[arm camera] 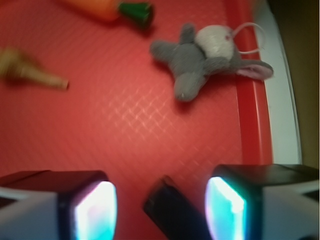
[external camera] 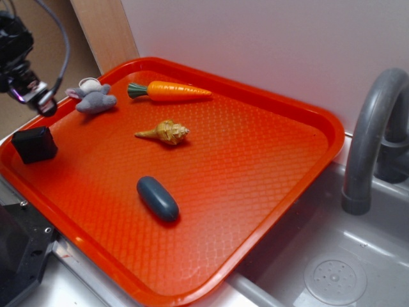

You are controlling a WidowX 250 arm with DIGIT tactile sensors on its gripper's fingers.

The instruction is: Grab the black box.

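I hold the end effector [arm camera: 160,207] released above the black box [external camera: 34,144], fingers spread so the box sits between them for descent.

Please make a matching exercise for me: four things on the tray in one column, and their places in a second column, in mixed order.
Things:
1. black box
2. carrot
3. blue pebble
4. plush mouse

Places, in the exterior view:
A. alone on the near part of the tray
B. at the far rim, green end toward the mouse
C. at the left rim, below the hand
D. far left corner, beside the carrot

Pairs: 1-C, 2-B, 3-A, 4-D
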